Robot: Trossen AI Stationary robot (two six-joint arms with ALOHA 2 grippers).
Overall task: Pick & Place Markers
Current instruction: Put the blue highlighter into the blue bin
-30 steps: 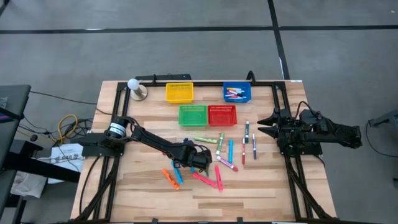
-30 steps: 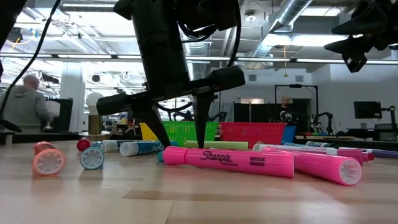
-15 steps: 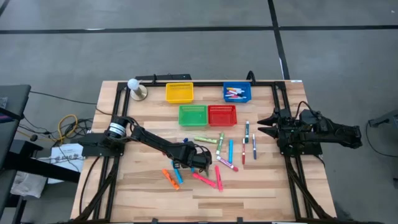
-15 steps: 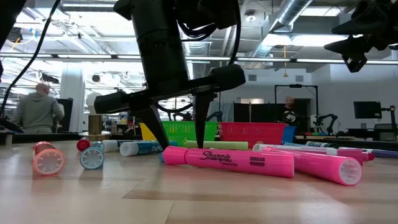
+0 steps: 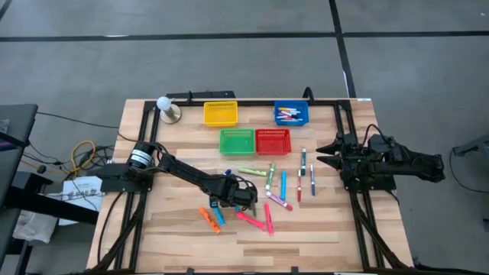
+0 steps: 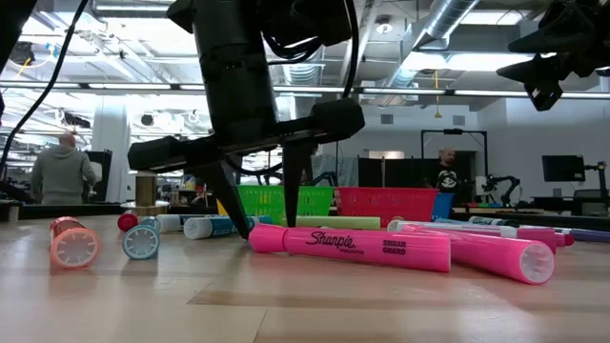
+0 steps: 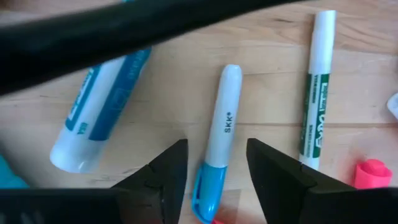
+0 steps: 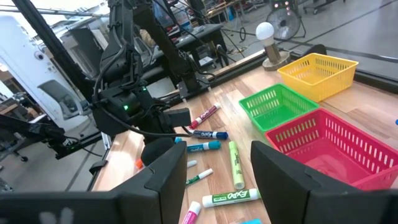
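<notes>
Markers of several colours lie scattered on the wooden table (image 5: 176,237), among them a pink highlighter (image 6: 353,246). My left gripper (image 5: 243,202) points down over this cluster, open. Its fingers (image 7: 165,177) stand on either side of a thin white pen with a blue cap (image 7: 222,106), which lies flat on the wood. A thick white marker with a blue label (image 7: 99,112) and a green-labelled marker (image 7: 317,87) lie beside that pen. My right gripper (image 5: 321,150) waits open at the table's right edge, clear of everything.
Four mesh baskets stand at the far side: yellow (image 5: 220,113), blue (image 5: 291,114) with markers inside, green (image 5: 237,140) and red (image 5: 273,140). A bulb on a stand (image 5: 166,107) sits at the far left. People show in the room behind (image 6: 62,171).
My left gripper has tipped a little and its fingertips have sunk among the markers, shifting slightly toward the table's left edge. The markers lie where they did.
</notes>
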